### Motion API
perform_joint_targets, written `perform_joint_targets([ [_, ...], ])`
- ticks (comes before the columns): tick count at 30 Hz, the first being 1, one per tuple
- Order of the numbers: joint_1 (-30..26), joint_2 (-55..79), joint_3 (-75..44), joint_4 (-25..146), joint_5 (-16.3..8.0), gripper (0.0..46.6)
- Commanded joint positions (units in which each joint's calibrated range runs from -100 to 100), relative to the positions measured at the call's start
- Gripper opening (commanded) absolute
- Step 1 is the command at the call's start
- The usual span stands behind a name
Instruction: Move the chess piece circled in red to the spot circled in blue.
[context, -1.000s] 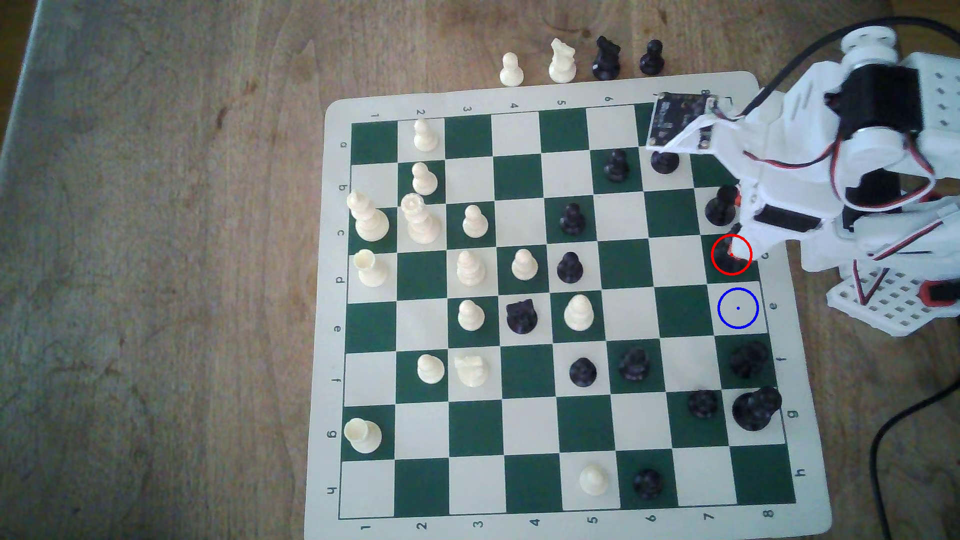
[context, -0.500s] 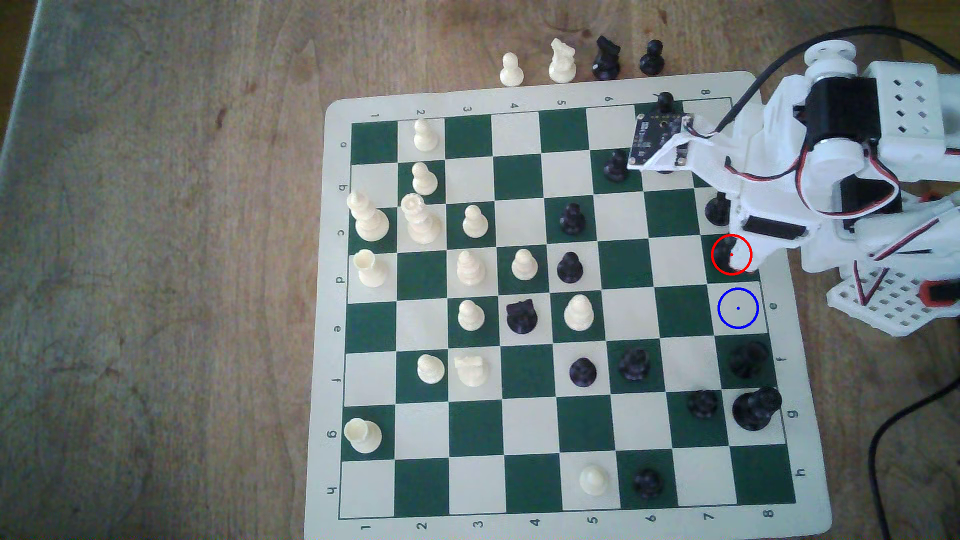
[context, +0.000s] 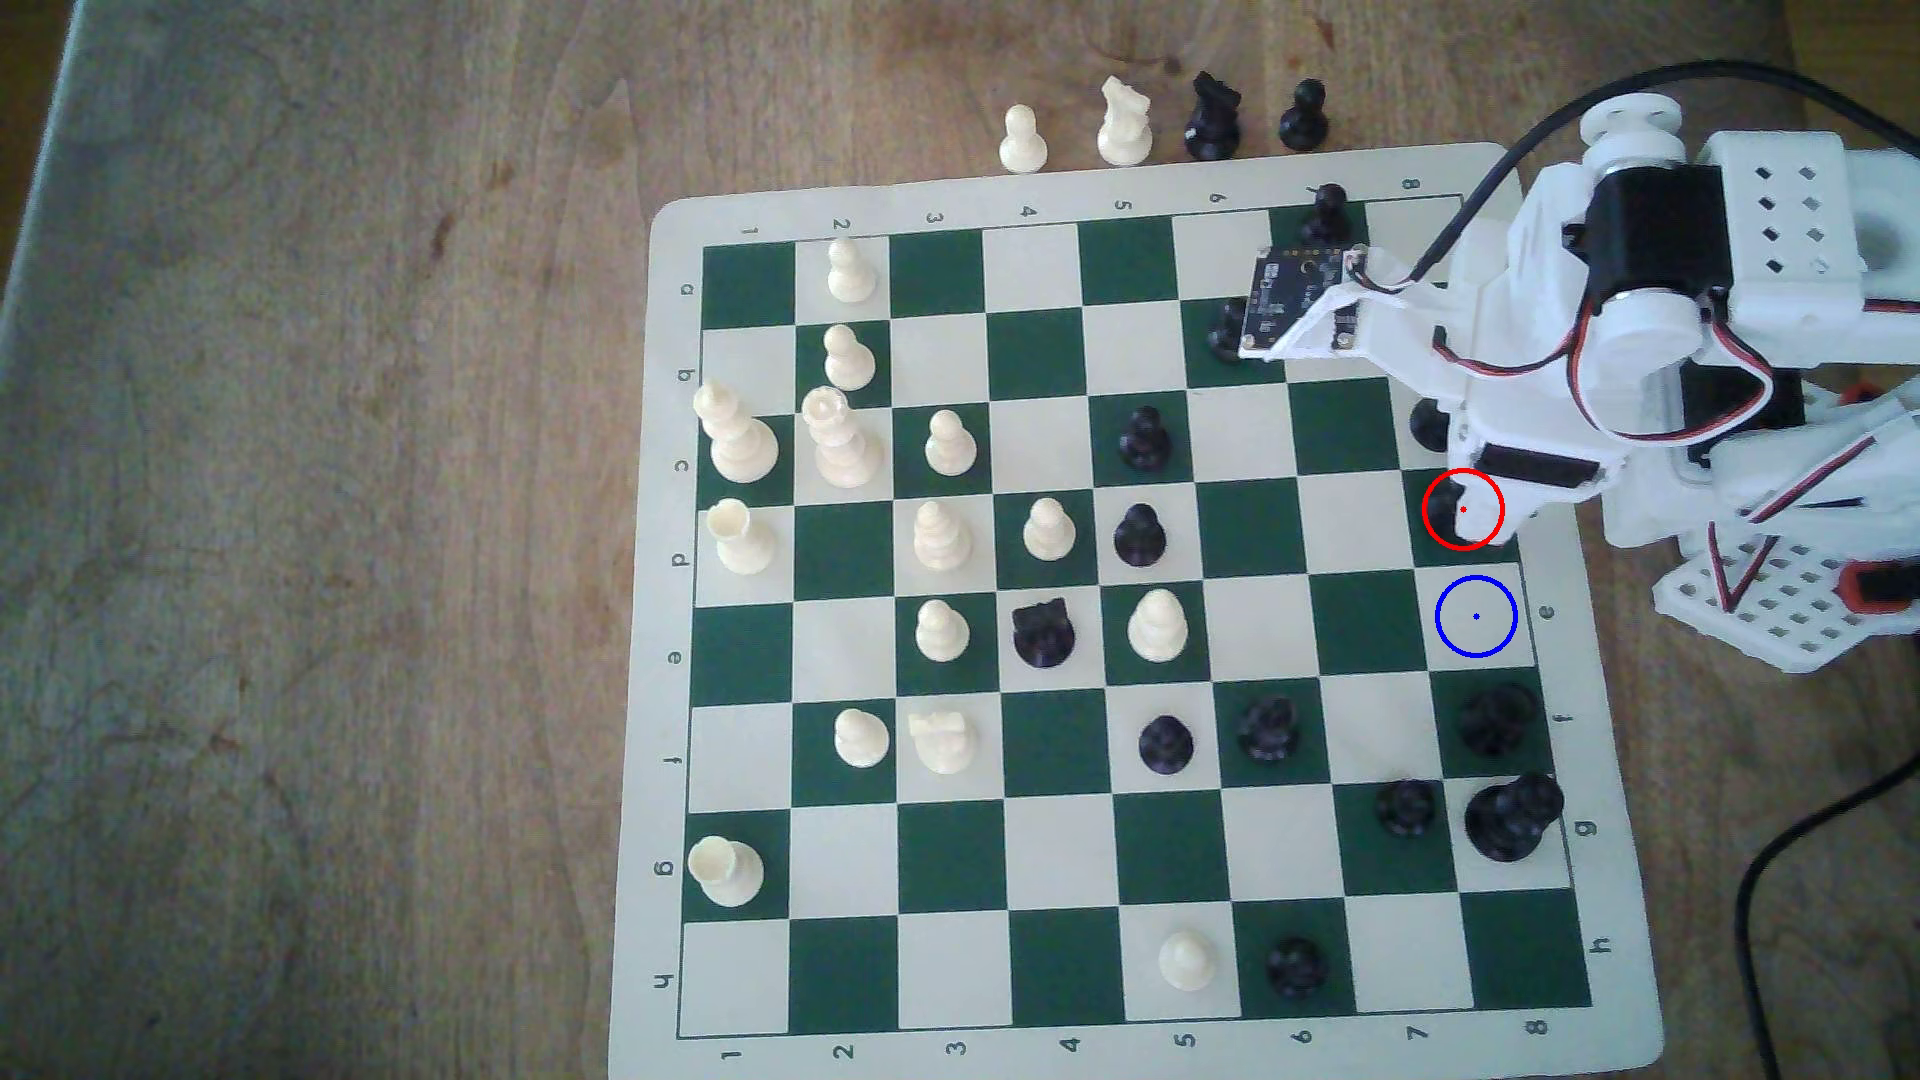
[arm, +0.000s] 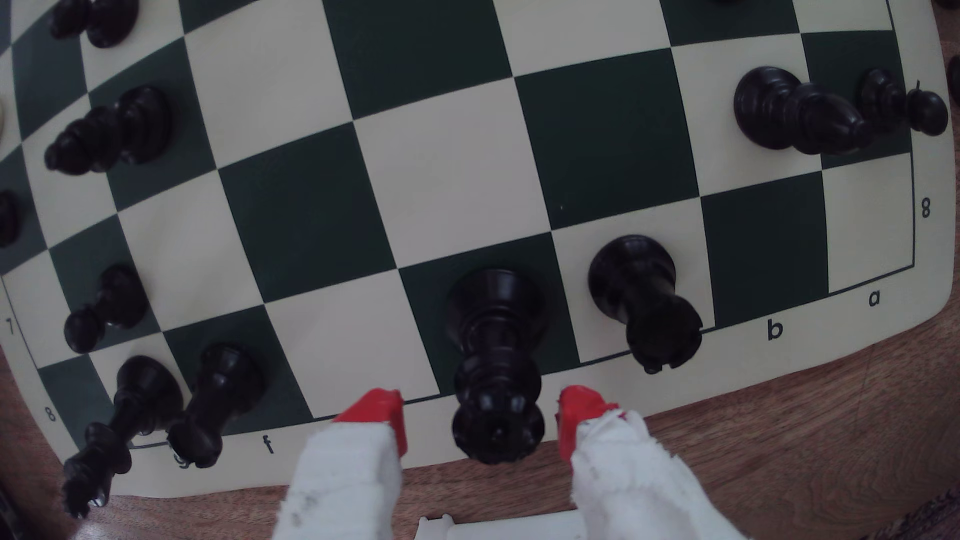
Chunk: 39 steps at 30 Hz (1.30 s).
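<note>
Two red-tipped fingers (arm: 382, 420) stand parted, one on each side of the chess piece (arm: 493, 358), with a clear gap on both sides, so nothing is gripped yet. Its knobbed head sits directly between the tips, and its wide round base rests on a green square at the board's edge, ringed in red in the exterior view (context: 1446, 507). Just beyond one finger, a black rook (arm: 641, 301) stands on the neighbouring cream square, close enough to be clipped by that finger. On the other side lies the spot (context: 1475, 616), the next square along the same edge, bare. The piece looks light, rigid and glossy, likely slippery plastic. The narrow stem under the head seems the best hold, since the rounded head could squirt out. The tabletop (arm: 779, 446) lies past the board's border.
</note>
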<state>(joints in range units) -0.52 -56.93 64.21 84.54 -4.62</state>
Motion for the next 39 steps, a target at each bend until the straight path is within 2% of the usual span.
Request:
perform_joint_targets([
  [1, -1.3, -0.2, -0.1, 0.5, 0.0, 15.9],
  [3, -1.8, -0.3, -0.1, 0.5, -0.1, 15.7],
  [9, -1.9, 0.0, 0.5, -0.1, 0.0, 10.7],
  [20, -1.4, -0.5, 1.3, -1.0, 0.0, 9.3],
  [22, -1.4, -0.5, 1.5, -1.0, 0.1, 5.6],
  [30, -1.4, -1.8, 1.8, -0.5, 0.1, 2.0],
  [39, -3.2, -5.5, -6.6, 7.3, -0.2, 1.5],
])
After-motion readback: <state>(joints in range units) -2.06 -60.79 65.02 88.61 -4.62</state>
